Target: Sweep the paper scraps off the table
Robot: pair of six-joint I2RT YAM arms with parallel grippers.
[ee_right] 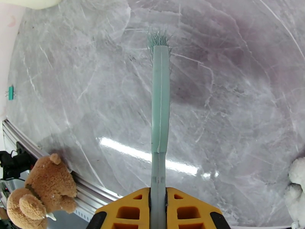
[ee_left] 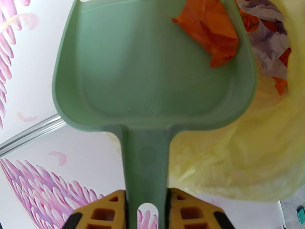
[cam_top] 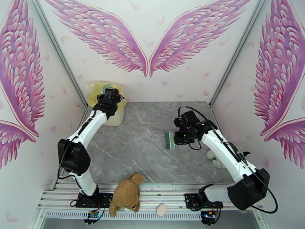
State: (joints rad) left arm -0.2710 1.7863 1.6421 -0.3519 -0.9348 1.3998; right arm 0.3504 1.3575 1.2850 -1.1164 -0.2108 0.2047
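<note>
Left pincer (ee_left: pixel 146 205) clamped on dustpan (ee_left: pixel 145 73) handle; pan held over yellow-lined bin (ee_left: pixel 236 161) at far-left corner of tabletop (ee_right: pixel 236 92). Paper scraps (ee_left: pixel 213 31): orange wad at pan's front corner, more orange and purple wads inside bin. Right pincer (ee_right: pixel 158 208) clamped on brush (ee_right: pixel 160 104) handle; bristles over tabletop, right of centre.

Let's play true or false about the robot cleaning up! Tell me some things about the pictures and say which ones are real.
1. The left claw holds the green dustpan by its handle. True.
2. The green dustpan is empty. False: an orange paper scrap lies in it.
3. The right claw holds a brush. True.
4. The teddy bear sits in the middle of the table. False: it is at the near edge, between the arm bases.
</note>
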